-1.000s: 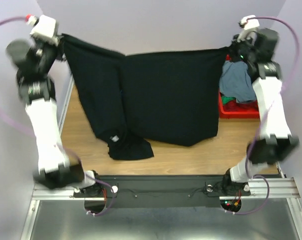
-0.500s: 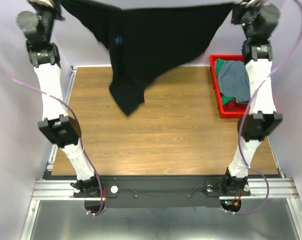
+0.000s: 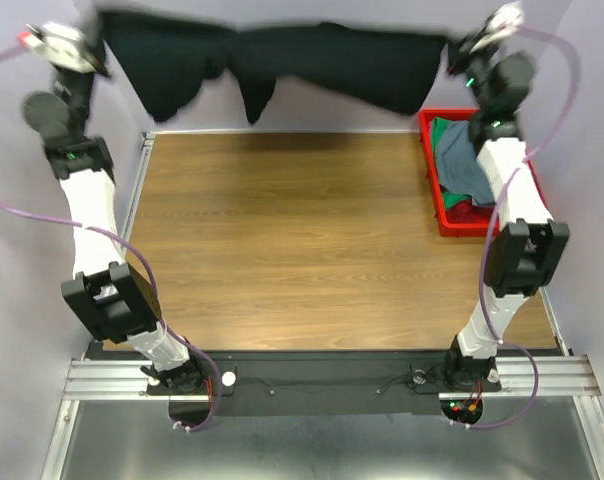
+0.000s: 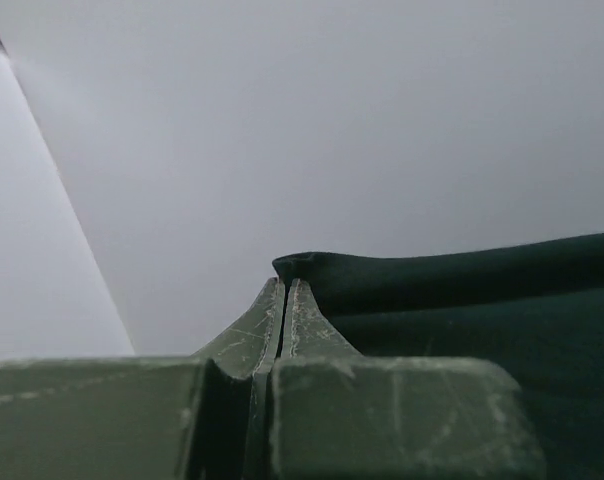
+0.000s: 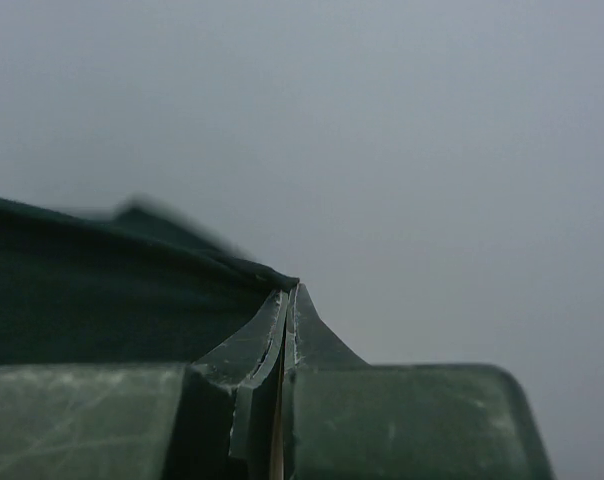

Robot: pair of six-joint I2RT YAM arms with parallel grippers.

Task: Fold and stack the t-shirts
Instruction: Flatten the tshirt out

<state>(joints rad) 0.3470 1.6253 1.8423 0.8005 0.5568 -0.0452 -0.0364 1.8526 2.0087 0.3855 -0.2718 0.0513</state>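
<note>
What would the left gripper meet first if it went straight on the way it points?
Past the black t-shirt edge pinched in its jaws, the left gripper faces only the plain grey wall, probably met first; its distance is unclear.

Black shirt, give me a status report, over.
Left claw and right claw shut on the black shirt, one each end. Shirt stretched high, off the table. Nothing in the way; other shirts in red bin.
</note>
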